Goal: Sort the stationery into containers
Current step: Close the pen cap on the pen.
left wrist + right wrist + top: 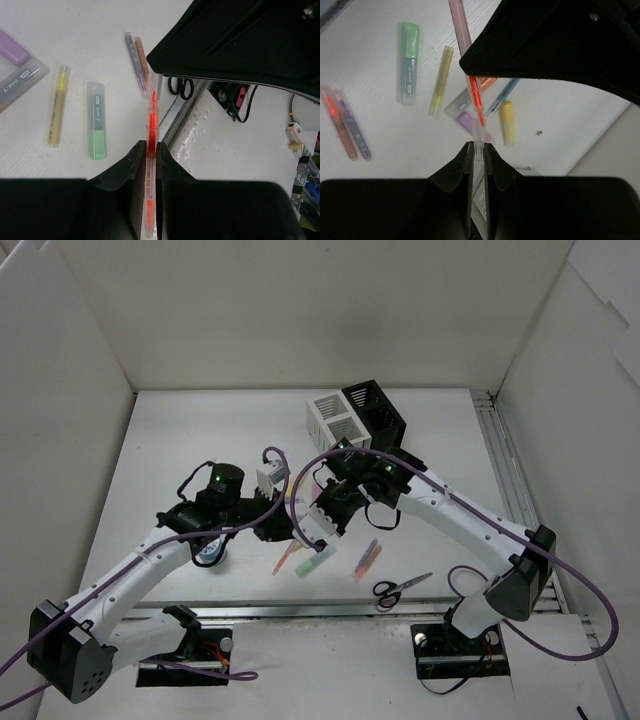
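White table (pixel 180 440): markers (pixel 312 565), scissors (pixel 402 587), holders (pixel 355 417)

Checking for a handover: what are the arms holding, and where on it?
One red pen: left fingers pinch its barrel, right fingers its clear cap end.

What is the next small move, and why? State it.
Probably push the left end effector and right end effector toward each other along the pen. Its red tip sits only partway into the clear cap pinched by the right one, so the cap looks unseated before any sorting.
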Controlling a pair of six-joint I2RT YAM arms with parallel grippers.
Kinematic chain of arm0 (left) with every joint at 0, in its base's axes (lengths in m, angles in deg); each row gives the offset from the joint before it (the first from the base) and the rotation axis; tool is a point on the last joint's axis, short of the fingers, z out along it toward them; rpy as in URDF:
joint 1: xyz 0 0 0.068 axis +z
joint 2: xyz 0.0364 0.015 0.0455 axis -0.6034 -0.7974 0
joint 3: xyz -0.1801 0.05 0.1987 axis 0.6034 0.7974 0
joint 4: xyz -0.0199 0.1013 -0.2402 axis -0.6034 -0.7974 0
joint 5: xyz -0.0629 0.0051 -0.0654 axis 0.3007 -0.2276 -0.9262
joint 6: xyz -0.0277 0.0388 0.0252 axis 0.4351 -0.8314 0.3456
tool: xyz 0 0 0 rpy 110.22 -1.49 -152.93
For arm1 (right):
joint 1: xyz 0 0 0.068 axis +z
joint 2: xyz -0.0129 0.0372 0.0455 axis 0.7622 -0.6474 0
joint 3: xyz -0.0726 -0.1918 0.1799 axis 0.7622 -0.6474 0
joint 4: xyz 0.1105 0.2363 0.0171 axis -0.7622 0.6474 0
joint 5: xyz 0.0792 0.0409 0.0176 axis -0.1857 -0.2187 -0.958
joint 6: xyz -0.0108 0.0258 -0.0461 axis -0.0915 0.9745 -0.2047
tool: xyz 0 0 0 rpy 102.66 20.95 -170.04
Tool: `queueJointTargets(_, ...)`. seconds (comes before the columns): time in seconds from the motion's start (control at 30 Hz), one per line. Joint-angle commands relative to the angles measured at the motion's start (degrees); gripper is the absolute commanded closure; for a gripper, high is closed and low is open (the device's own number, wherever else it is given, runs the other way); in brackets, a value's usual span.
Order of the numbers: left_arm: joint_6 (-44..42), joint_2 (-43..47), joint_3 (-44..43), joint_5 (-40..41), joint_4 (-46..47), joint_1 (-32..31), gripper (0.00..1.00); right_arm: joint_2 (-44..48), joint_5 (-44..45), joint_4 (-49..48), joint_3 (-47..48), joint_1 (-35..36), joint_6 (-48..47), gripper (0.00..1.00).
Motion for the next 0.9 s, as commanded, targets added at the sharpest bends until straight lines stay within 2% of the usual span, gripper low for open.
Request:
queueJointTargets(0.0, 0.2, 1.9, -0.6, -0.3, 3.1, 0.2, 1.0, 0.3, 1.6, -1.0, -0.4, 0.9, 0.3, 1.0)
queueJointTargets(0.27, 0.2, 1.3, -0.7, -0.6, 3.5, 0.2, 1.0, 1.3, 0.0, -1.0, -1.9, 2.1, -2.0, 1.0)
queueJointTargets(0.47, 0.0, 0.1, -1.6, -2.9, 4.8, 0.2, 1.0, 0.2, 2.1, -0.4, -2.4, 4.0, -5.3, 1.0)
queueJointTargets(0.6, -0.1, -2.1, -2.6, -5.2, 4.7, 0.2, 1.0, -0.1, 2.8, 0.9, -2.2, 4.6, -8.0, 1.0)
queueJointTargets(0.87, 0.1, -2.9, -3.3, -4.2, 3.7, 0.2, 1.0, 0.6, 2.4, 6.0, -1.4, 5.3, -12.8, 1.0)
